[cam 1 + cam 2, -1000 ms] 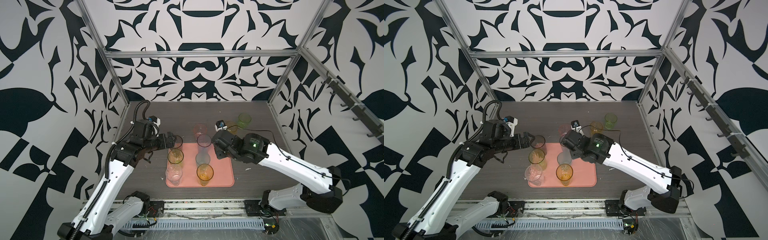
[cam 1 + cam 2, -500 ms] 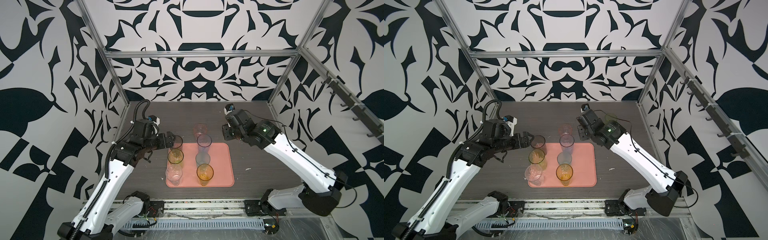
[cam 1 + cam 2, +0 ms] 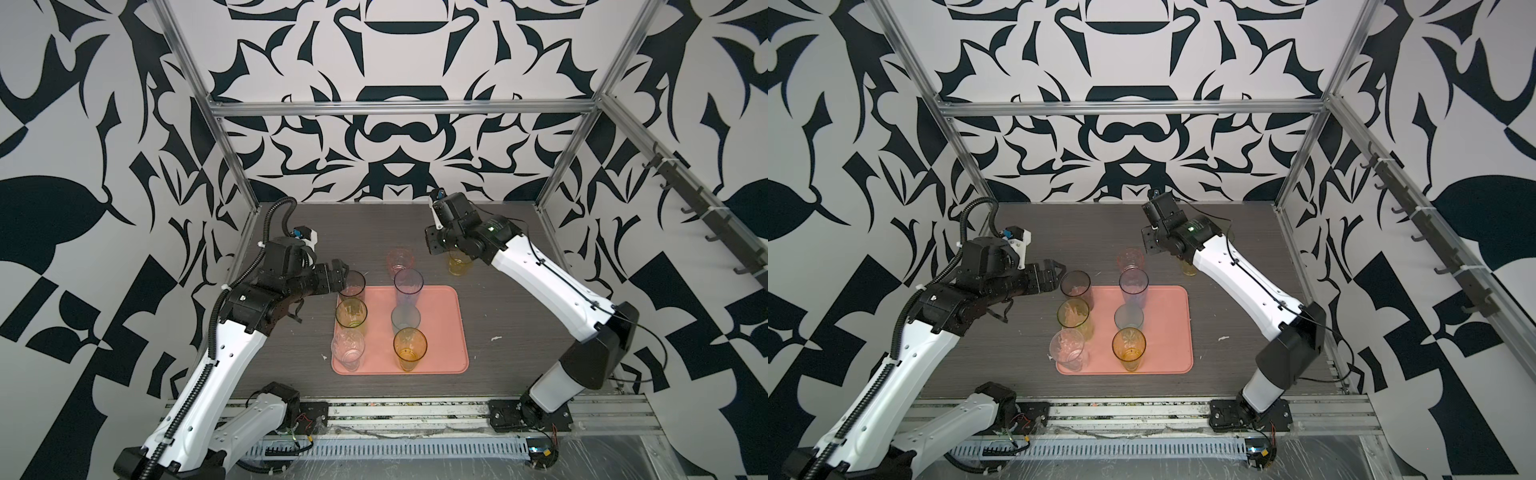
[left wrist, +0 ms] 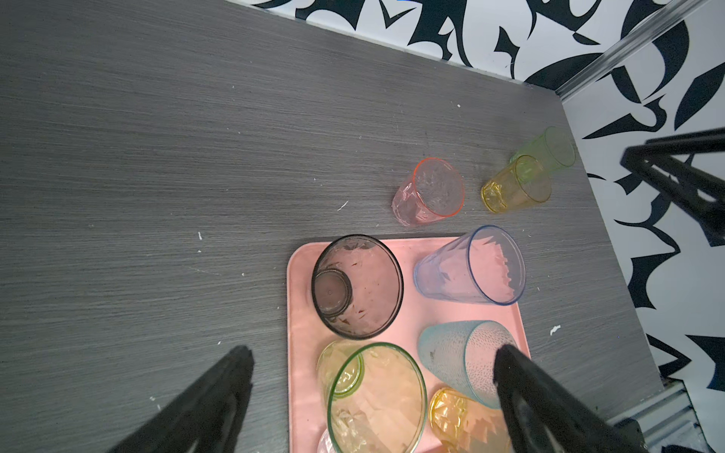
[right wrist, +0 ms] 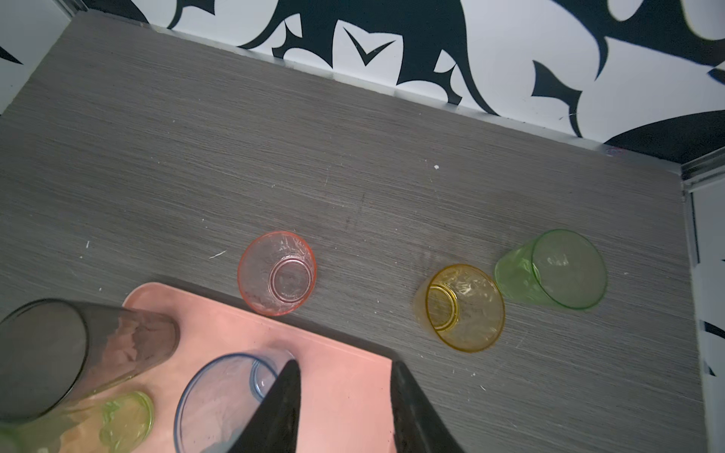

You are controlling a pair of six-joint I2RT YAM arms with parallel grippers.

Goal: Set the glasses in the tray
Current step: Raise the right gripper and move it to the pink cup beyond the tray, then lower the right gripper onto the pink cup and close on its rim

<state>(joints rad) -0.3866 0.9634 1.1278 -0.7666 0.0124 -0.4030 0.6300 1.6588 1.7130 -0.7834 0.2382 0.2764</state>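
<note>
The salmon-pink tray (image 3: 440, 332) holds several glasses: smoky grey (image 3: 351, 286), yellow-green (image 3: 351, 312), clear (image 3: 348, 348), tall blue (image 3: 408, 284), teal (image 3: 405, 319) and amber (image 3: 410, 348). Behind the tray on the table stand a pink glass (image 5: 276, 272), a yellow glass (image 5: 461, 308) and a green glass (image 5: 553, 270). My left gripper (image 3: 1054, 270) is open just left of the smoky glass, holding nothing. My right gripper (image 5: 344, 365) is open and empty, high over the tray's far right corner, next to the blue glass (image 5: 219, 396). In both top views my right arm hides the green glass.
The dark wood-grain table (image 3: 498, 316) is boxed in by patterned walls and aluminium posts (image 3: 232, 166). My right arm (image 3: 540, 282) slants over the table's right side. A metal rail (image 3: 415, 411) runs along the front edge.
My right gripper has left the blue glass on the tray and swung toward the back. The left arm has not moved.
</note>
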